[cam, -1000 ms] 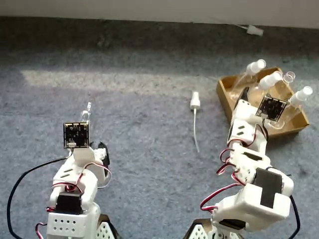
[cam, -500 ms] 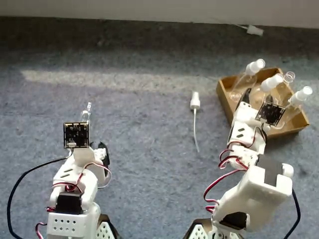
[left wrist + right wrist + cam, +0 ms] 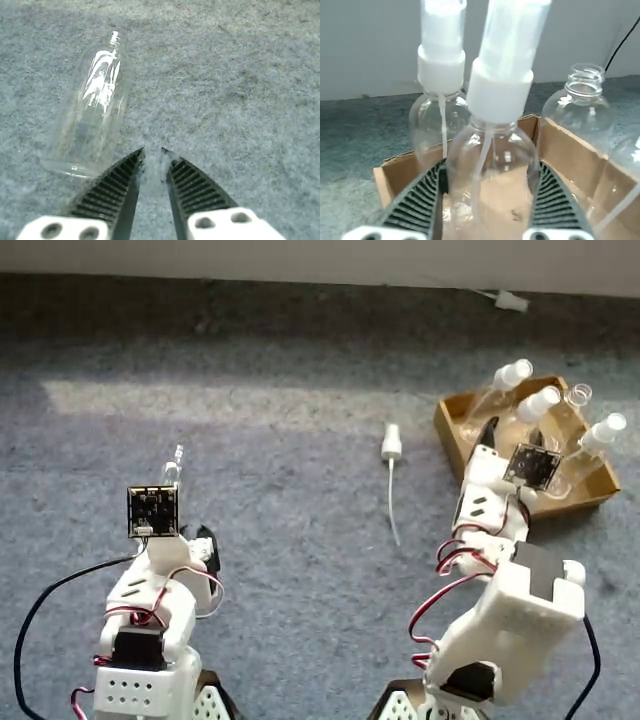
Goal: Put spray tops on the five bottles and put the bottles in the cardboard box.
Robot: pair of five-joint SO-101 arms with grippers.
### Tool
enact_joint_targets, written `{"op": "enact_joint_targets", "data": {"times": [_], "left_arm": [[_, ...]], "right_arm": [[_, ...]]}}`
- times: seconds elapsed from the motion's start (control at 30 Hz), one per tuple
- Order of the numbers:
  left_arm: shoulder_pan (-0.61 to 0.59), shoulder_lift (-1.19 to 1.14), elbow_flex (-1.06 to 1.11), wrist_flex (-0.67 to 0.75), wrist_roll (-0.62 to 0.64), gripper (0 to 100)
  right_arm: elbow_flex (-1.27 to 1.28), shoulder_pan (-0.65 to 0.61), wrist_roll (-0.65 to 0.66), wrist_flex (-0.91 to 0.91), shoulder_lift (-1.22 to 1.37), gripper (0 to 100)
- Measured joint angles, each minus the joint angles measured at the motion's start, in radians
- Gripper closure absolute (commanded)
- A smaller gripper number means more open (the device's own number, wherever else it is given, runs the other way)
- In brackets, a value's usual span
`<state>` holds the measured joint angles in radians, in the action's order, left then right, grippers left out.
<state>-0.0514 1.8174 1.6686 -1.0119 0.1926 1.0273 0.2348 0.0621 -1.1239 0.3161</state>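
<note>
A clear uncapped bottle [image 3: 92,110] lies on the carpet just ahead of my left gripper [image 3: 152,152], which is open by a narrow gap and holds nothing. The same bottle [image 3: 175,465] lies at the left of the high view. My right gripper [image 3: 490,167] is opening around a bottle with a spray top [image 3: 492,150], upright inside the cardboard box [image 3: 395,175]. That bottle [image 3: 538,402] stands mid-box [image 3: 450,435]. A second capped bottle [image 3: 440,100] and an uncapped one [image 3: 582,100] stand behind it. A loose spray top [image 3: 391,445] lies on the carpet.
A third capped bottle [image 3: 608,430] leans at the box's right side. A small white object [image 3: 510,302] lies by the far wall. Open carpet stretches between the two arms, crossed by the loose spray top's thin tube [image 3: 393,505].
My right arm's upper part has shifted slightly up in the high view, and the bottle between its jaws has stayed in place within the box. The left arm and its bottle have stayed put.
</note>
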Motion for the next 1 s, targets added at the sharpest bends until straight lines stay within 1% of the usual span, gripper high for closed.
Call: {"op": "enact_joint_targets", "data": {"times": [0.37, 0.43, 0.53, 0.6, 1.0], "left_arm": [[0.000, 0.000, 0.000, 0.000, 0.000, 99], [0.000, 0.000, 0.000, 0.000, 0.000, 99], [0.000, 0.000, 0.000, 0.000, 0.000, 99], [0.000, 0.000, 0.000, 0.000, 0.000, 99], [0.000, 0.000, 0.000, 0.000, 0.000, 99]], "right_arm": [[0.000, -0.014, 0.032, 0.000, 0.000, 83.7], [0.000, -0.014, 0.032, 0.000, 0.000, 81.4], [0.000, -0.017, 0.032, 0.000, 0.000, 75.4], [0.000, -0.021, 0.032, 0.006, 0.000, 73.7], [0.008, -0.017, 0.032, 0.008, 0.005, 73.1]]}}
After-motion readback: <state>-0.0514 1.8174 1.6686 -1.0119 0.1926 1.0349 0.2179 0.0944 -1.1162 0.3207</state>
